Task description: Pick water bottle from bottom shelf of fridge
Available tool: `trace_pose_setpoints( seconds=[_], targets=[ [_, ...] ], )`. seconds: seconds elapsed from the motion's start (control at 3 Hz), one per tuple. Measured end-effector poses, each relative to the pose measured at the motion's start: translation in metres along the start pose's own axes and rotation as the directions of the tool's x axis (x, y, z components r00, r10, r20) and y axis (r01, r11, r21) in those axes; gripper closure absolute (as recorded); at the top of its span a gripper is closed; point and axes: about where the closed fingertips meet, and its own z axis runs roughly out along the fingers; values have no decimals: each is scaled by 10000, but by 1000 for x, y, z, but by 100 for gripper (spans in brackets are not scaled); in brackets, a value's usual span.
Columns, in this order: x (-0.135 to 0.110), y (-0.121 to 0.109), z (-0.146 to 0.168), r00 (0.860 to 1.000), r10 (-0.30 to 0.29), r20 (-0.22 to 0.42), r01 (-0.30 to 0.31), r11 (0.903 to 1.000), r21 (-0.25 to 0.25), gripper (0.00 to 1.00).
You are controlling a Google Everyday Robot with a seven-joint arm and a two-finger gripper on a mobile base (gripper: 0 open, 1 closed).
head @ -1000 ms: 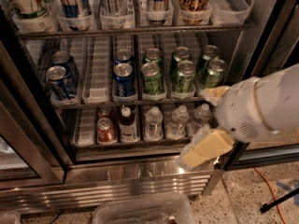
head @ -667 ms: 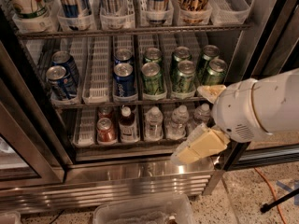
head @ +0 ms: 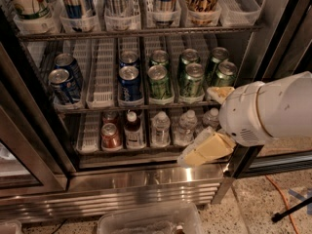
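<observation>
The fridge [head: 146, 179] stands open. Its bottom shelf [head: 90, 130] has white slotted lane trays. On it stand three clear water bottles with white caps: one in the middle [head: 160, 128], one to its right [head: 186, 126] and one at the far right [head: 210, 117]. My gripper [head: 210, 123] is at the right end of this shelf, in front of the far-right bottle. It is open, with one cream finger above the bottle and one below and left of it. It holds nothing.
A dark-brown-liquid bottle [head: 132, 129] and a red can [head: 110, 135] stand left of the water bottles. Green and blue cans [head: 158, 79] fill the rack above. The door frame [head: 243, 160] is at the right. A clear bin [head: 146, 221] and an orange cable [head: 280, 191] lie on the floor.
My gripper and white arm have shifted slightly left, toward the shelf's right end. The bottles and cans have not moved.
</observation>
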Motion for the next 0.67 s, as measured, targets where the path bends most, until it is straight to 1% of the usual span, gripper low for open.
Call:
trace_pose_setpoints(
  seconds=[0.33,0.67],
  targets=[
    [22,-24,20,9994,143,-327,-110,9951,987,0],
    [46,-45,27,9994,292,-167,-248,9749,2213,0]
  ],
)
